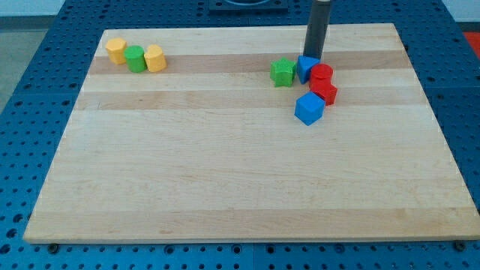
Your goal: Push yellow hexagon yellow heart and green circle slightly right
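At the board's upper left, three blocks stand in a touching row: a yellow hexagon, a green circle and a yellow heart. My tip is far to their right, at the view's top centre-right, just behind the blue block of another cluster. The dark rod rises from it out of the view's top.
Near my tip lie a green star-like block, a red round block, a red block and a blue cube-like block. The wooden board rests on a blue perforated table.
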Robot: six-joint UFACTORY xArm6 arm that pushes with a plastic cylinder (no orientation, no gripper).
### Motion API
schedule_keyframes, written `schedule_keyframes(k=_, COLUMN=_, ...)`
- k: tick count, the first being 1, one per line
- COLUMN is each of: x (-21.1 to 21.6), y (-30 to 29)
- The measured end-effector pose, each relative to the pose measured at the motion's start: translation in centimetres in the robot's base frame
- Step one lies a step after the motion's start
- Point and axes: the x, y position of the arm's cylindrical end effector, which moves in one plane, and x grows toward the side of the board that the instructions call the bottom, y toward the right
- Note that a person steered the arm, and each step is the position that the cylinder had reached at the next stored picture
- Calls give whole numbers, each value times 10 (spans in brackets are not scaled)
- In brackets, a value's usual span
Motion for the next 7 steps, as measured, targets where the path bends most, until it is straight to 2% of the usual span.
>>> schedule_keyframes(k=2, x=-4, y=-1)
schedule_keyframes(k=3, x=-26, y=-2)
schedule_keyframes(k=4, x=-43, y=-32)
schedule_keyframes(k=7, x=-94, y=-193)
